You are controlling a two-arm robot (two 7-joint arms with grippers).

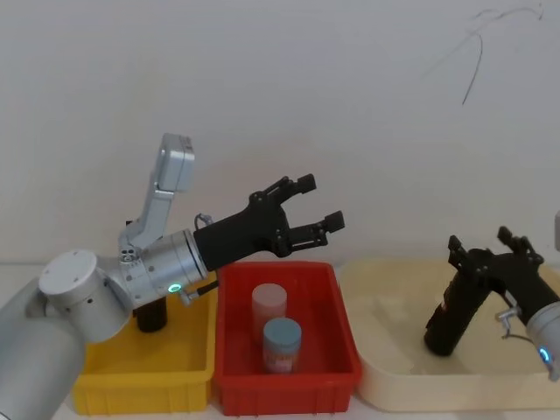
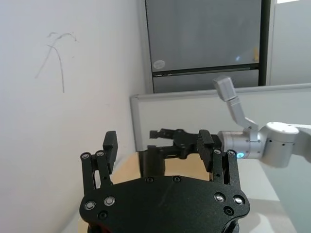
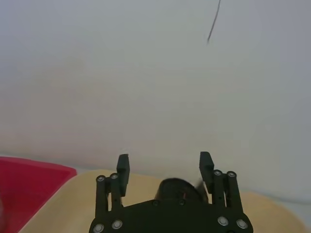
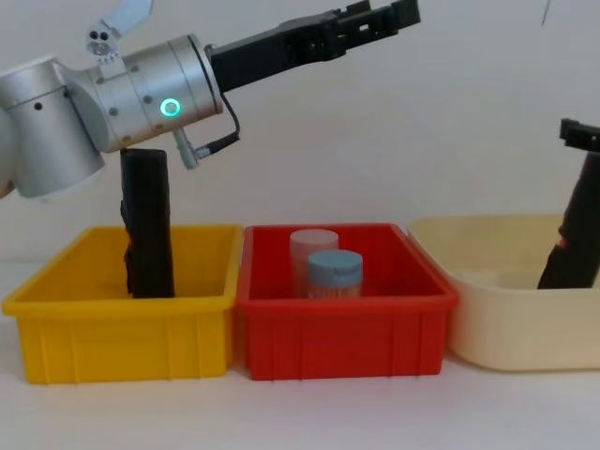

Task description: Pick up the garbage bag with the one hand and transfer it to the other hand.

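From the chest, cannot see the garbage bag point(image 4: 567, 253) foot past the cream tub point(image 4: 497, 319) wall. Leans inside, top between spread right gripper point(image 1: 480, 241) fingers. Left gripper point(image 1: 319, 203) spread wide over two jars point(image 1: 282, 341) in the red bin point(image 1: 289, 389).

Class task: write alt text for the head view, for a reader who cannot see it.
The open right pincer straddles the top of the tilted garbage bag in the cream tub. The left pincer is open above the red bin.

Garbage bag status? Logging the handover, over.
Left gripper open, empty, above red bin. Right gripper open, astride bag top. Bag tilted in beige tub. Nothing blocking.
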